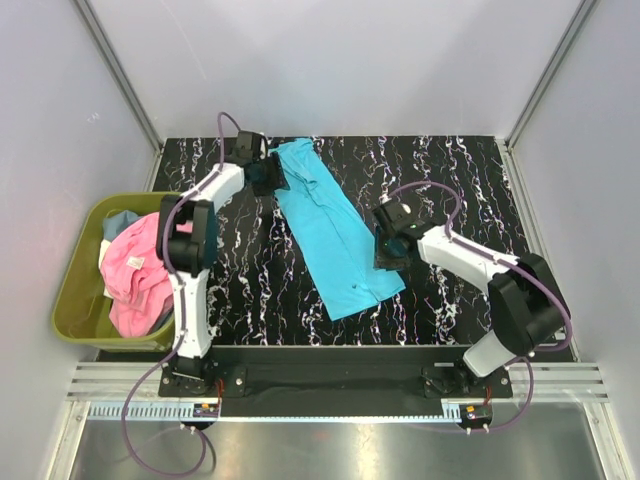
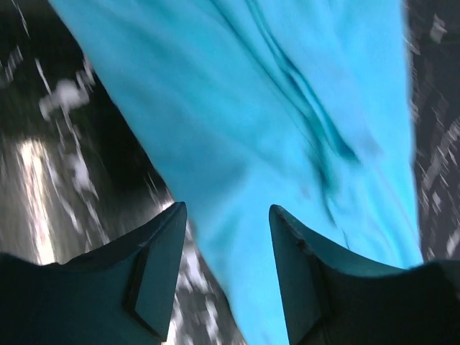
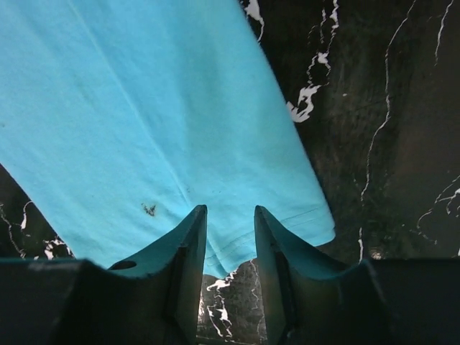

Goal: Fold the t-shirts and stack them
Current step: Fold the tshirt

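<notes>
Jaws parted and empty, the left gripper [image 1: 262,172] wide at the far end and the right gripper [image 1: 388,250] narrow over the near hem, flank the turquoise t-shirt [image 1: 330,235] stretched on the black table [image 1: 450,170], apparently poised to fold it.

**Two-arm unit: external finish and cabling**

The left arm [image 1: 190,300] and the right arm [image 1: 462,255] each had smooth white link shells alternating with rounded black joint housings, and each ended in a black base [image 1: 192,378] fixed to a black mounting bar [image 1: 330,378]. A purple cable [image 1: 140,405] left each base in a loop, and a further purple loop [image 1: 430,188] arched over each wrist section. The left gripper [image 2: 226,215] and the right gripper [image 3: 230,215] carried two dark, wedge-shaped fingers [image 2: 154,273] that tapered towards the tips, with flat inner faces; the left pair showed a recessed panel on one inner face.
</notes>
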Action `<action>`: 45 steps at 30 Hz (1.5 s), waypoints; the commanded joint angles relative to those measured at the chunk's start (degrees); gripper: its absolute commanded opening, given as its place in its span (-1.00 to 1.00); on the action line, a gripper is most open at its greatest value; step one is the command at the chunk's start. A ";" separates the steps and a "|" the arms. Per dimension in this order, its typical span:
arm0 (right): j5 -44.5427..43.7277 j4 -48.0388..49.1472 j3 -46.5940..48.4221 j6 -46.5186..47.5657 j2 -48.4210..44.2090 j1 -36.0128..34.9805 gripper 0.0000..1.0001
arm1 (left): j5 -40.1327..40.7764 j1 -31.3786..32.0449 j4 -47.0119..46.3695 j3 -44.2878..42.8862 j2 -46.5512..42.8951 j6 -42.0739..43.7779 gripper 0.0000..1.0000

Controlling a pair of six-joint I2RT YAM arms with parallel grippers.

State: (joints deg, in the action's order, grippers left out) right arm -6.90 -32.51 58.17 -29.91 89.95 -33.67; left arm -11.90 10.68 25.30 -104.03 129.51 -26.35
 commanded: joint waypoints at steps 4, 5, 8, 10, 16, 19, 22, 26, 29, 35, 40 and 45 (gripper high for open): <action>12.77 -0.27 3.53 6.71 0.66 7.12 -0.15 | -0.22 2.33 -4.66 7.44 -14.82 0.86 0.08; 13.22 -0.71 3.53 6.53 1.19 7.56 -0.11 | -0.75 2.50 -3.69 7.35 -14.64 0.43 0.07; 10.86 -2.90 2.83 6.10 1.37 9.14 -0.05 | -2.43 3.99 -3.59 11.11 -16.22 0.07 0.06; 11.55 -2.47 1.60 6.18 0.93 11.33 -0.01 | -0.16 6.79 -0.44 12.18 -17.89 1.21 0.05; 17.71 -3.26 0.46 6.45 4.35 13.28 -0.02 | 4.51 12.69 3.62 23.85 -26.49 -1.24 0.05; 17.44 -2.65 -1.83 6.01 3.57 14.42 -0.02 | 3.38 13.58 0.11 33.43 -33.17 -4.05 0.08; 17.53 -2.47 -2.62 6.44 3.56 16.09 0.00 | 0.74 13.93 -2.97 40.82 -37.75 -5.55 0.10; 19.71 -1.86 -2.97 7.23 4.61 17.41 0.03 | -3.10 14.02 -6.29 48.54 -40.30 -8.01 0.11; 23.24 -0.63 -3.59 7.15 5.85 17.59 0.04 | -5.33 15.16 -10.34 54.18 -41.44 -11.00 0.10; 25.62 -0.62 -6.48 6.01 3.66 17.67 -0.42 | 1.60 17.27 -6.59 57.18 -48.54 -10.22 0.13; 23.95 -0.53 -10.88 3.55 -0.38 17.67 -0.56 | 9.52 17.10 -0.26 53.16 -53.49 -7.67 0.22; 26.23 4.21 -17.91 -6.02 -5.66 15.67 -0.85 | 11.73 17.01 3.88 49.89 -53.31 -6.78 0.22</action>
State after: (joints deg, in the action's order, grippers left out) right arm 17.72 -30.65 43.40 -29.30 88.18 -16.27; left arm -3.86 27.97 26.65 -51.75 77.08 -34.46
